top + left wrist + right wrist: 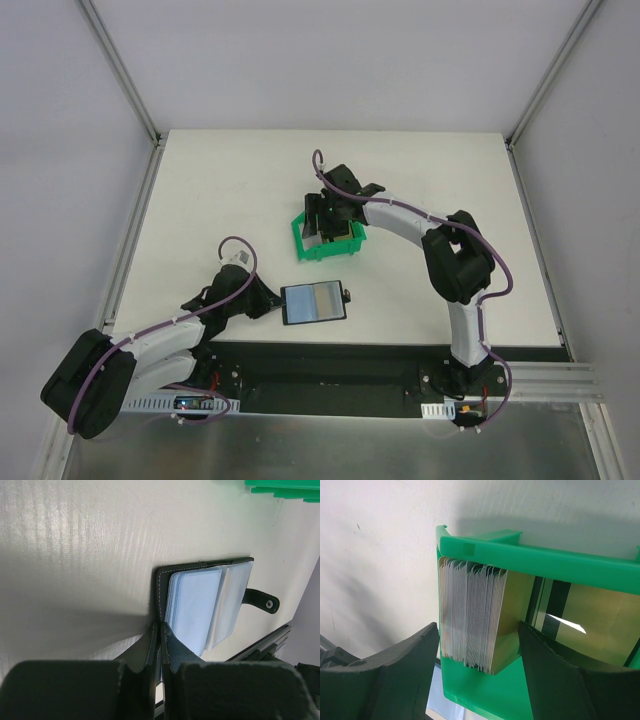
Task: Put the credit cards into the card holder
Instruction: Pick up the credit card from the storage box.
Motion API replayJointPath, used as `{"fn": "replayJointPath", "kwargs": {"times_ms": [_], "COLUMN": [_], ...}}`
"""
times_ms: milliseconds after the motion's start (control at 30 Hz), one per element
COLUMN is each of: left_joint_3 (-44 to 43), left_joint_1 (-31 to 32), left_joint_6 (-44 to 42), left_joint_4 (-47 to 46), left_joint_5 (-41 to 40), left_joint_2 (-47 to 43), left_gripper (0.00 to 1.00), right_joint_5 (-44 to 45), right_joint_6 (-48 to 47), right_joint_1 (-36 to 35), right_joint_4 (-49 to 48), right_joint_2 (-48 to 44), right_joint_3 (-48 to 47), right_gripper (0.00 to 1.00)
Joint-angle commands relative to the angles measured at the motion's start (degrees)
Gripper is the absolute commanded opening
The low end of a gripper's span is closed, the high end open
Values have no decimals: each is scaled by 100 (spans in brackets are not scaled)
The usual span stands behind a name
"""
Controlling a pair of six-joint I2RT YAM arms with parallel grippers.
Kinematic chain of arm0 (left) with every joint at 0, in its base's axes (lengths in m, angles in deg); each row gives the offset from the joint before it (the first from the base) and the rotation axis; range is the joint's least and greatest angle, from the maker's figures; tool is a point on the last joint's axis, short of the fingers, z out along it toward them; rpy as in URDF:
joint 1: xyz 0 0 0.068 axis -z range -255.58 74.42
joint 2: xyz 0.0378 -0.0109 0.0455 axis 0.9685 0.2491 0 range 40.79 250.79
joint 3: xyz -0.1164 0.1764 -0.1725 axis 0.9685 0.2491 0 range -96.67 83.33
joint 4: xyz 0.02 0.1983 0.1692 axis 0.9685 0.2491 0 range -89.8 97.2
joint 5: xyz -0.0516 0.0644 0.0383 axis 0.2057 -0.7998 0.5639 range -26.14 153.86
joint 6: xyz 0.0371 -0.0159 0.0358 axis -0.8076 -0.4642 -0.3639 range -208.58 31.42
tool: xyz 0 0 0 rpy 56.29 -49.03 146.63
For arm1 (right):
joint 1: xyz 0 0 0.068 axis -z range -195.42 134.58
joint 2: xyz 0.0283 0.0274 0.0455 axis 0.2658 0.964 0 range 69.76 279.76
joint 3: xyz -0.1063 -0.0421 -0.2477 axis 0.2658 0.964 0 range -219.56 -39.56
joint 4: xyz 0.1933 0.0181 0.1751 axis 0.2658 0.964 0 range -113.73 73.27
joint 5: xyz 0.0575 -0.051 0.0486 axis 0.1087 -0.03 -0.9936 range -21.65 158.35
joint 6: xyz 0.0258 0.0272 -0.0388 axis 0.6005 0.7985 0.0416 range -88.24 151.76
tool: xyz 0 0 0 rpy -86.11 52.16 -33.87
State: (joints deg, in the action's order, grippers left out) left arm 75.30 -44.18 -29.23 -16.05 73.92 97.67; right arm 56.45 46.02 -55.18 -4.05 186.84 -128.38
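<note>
The card holder [314,303] lies open near the table's front edge, with its bluish-grey sleeves up and its tab to the right. In the left wrist view the card holder [200,605] shows its black cover and tab [261,600]. My left gripper [161,645] is shut on the cover's left edge and also shows in the top view [268,300]. The credit cards [470,615] stand as a thick stack on edge, gold face outward, inside a green bin [530,555]. My right gripper [477,650] is open and straddles that stack, its right finger against the gold face.
The green open-fronted bin [325,242] stands mid-table with the right gripper [328,212] over it. More gold and dark-striped cards [580,615] lean deeper in the bin. The bin's corner [282,487] shows at the top right of the left wrist view. A black base strip [330,355] runs along the near edge.
</note>
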Motion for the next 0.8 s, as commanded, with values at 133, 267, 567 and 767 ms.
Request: {"fn": "replayJointPath", "kwargs": {"times_ms": [133,267,567,767], "left_joint_3": [-49,-58,-58,-49], "left_joint_1": [-55,-64,-64,-64], "left_joint_6": [-117,-117,-126,-126], "left_joint_4": [-62,-132,-168,-194], "left_joint_5": [110,153,171,198], "left_joint_2": [121,218,253,288], "left_gripper": [0,0,0,0], "right_joint_5": [-111,-102,-58,-49], "right_joint_6": [-81,-90,-108,-108], "right_joint_1": [31,39,75,92], "right_joint_4": [-131,-131,-79,-70], "right_joint_2": [-352,-387,-449,-493], "right_joint_3": [-48,-31,-22,-39], "right_gripper": [62,59,51,47]}}
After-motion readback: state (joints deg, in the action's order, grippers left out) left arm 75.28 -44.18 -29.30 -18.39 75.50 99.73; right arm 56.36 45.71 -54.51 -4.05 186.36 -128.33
